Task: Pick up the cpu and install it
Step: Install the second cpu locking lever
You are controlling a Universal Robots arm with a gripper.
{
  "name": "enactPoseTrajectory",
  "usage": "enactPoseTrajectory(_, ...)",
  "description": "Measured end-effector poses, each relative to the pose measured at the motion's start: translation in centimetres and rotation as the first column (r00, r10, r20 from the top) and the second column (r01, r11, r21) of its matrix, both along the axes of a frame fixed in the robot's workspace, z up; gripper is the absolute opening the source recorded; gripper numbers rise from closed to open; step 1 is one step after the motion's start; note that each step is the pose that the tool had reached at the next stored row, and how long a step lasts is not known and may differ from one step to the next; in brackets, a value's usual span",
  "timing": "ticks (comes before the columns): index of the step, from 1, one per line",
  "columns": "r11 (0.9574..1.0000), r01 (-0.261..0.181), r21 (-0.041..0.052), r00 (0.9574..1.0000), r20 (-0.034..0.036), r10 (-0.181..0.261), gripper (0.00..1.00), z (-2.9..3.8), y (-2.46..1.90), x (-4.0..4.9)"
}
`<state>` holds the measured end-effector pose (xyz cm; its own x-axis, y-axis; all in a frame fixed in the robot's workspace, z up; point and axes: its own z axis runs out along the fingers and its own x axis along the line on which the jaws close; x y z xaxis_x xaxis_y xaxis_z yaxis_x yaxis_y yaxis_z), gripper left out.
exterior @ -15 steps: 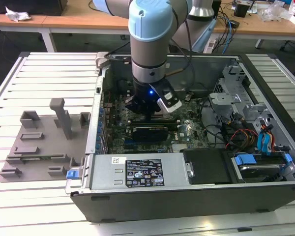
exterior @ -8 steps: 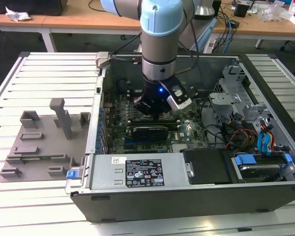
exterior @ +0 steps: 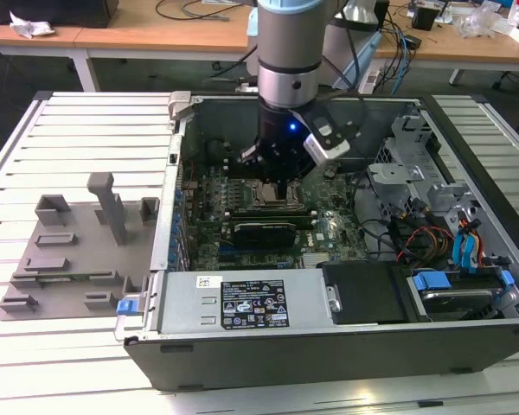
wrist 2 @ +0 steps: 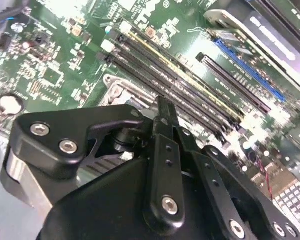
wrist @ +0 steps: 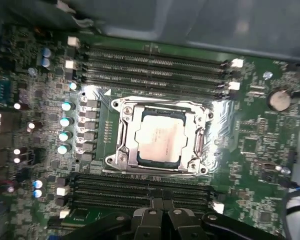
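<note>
Slatted worktop, open computer case (exterior: 346, 285) | cpu (wrist: 157, 136) seated flat in socket (wrist: 121, 142), mid-motherboard | gripper (wrist: 162, 216) directly above, fingers closed together, holding nothing

Pale matt metal cpu (wrist: 157, 137) within shiny metal socket frame (wrist: 121, 142).

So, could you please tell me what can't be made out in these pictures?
- First wrist view: glare washes out the top of the cpu in the socket, so whether it is fully seated can't be told.
- Exterior view: the end effector stands over the socket and hides part of the cpu.
- Second wrist view: the end effector covers most of the socket, hiding the cpu.
</note>
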<state>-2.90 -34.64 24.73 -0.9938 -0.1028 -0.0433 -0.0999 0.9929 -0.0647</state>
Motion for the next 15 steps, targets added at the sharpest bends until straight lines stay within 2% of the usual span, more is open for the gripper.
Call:
enactPoseTrajectory(2,1.0,0.0,-0.0005,1.0,0.0,0.0,0.11,1.74,0.18,0.0)
enactPoseTrajectory(4,1.0,0.0,-0.0007,1.0,0.0,0.0,0.11,2.51,0.25,0.0)
enactPoseTrajectory(6,1.0,0.0,-0.0016,1.0,0.0,0.0,0.11,3.64,0.38,0.0)
enactPoseTrajectory(7,1.0,0.0,-0.0025,1.0,-0.0001,0.0,0.11,3.99,0.39,0.01)
enactPoseTrajectory(15,1.0,0.0,-0.0023,1.0,0.0,0.0,0.11,4.17,0.39,0.0)
